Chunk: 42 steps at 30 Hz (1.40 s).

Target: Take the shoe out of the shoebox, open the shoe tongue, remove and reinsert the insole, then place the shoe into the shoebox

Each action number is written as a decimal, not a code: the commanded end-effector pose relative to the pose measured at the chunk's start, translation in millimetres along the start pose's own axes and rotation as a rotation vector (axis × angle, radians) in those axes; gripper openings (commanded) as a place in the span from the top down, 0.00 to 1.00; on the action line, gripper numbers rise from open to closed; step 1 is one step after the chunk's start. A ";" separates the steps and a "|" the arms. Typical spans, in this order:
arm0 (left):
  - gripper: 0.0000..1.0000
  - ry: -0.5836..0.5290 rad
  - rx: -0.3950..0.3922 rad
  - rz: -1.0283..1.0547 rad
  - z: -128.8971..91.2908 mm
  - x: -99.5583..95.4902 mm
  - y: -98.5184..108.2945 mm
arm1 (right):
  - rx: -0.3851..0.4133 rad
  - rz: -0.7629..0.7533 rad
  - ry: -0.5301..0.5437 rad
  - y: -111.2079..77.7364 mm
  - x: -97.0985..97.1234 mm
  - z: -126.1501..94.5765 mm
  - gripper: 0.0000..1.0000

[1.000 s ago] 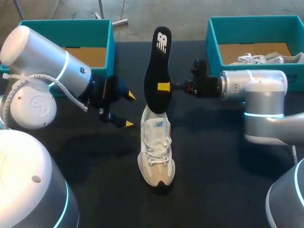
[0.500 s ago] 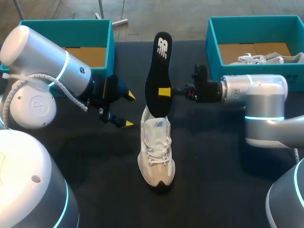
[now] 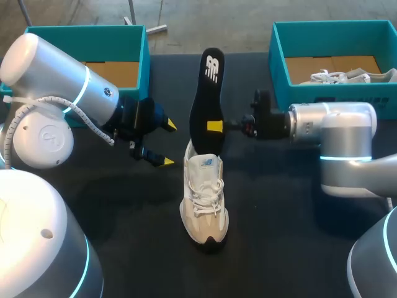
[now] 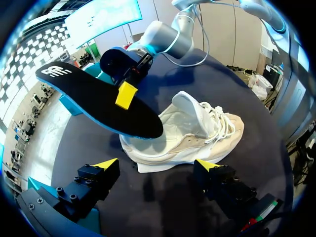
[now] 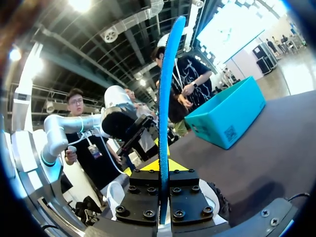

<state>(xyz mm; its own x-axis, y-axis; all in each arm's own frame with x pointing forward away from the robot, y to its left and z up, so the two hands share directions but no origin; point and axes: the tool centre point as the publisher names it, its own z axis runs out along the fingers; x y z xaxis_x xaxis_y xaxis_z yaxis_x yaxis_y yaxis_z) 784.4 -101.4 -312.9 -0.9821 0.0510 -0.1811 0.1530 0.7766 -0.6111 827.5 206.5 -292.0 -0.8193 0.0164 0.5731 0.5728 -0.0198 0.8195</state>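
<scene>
Upright black foam insole (image 3: 208, 93) pinched in the right hand (image 3: 214, 126), lower end at the collar of the white lace-up sneaker (image 3: 205, 198) on the black tabletop (image 3: 279, 205), left hand (image 3: 168, 144) spread wide beside it

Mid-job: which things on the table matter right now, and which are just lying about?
Job: white shoe; black insole, clamped in right gripper; left gripper, open beside the shoe; left shoebox, probably.
Lying about: right shoebox; second shoe inside it.

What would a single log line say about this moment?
right gripper: shut on insole | insole: lower end at shoe opening | left gripper: open, beside shoe
</scene>
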 end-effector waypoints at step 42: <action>0.00 -0.001 -0.004 0.000 0.5 0.3 -0.2 | 0.045 0.003 -0.008 -42.9 -1.0 17.6 1.00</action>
<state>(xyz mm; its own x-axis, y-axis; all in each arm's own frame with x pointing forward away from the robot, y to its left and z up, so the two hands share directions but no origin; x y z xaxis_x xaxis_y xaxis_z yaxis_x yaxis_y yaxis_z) 784.4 -101.6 -313.0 -0.9821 0.0510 -0.1812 0.1530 0.7767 -0.6110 805.6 223.1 -324.7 -0.8181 0.0233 0.5746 0.5751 0.0263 0.8177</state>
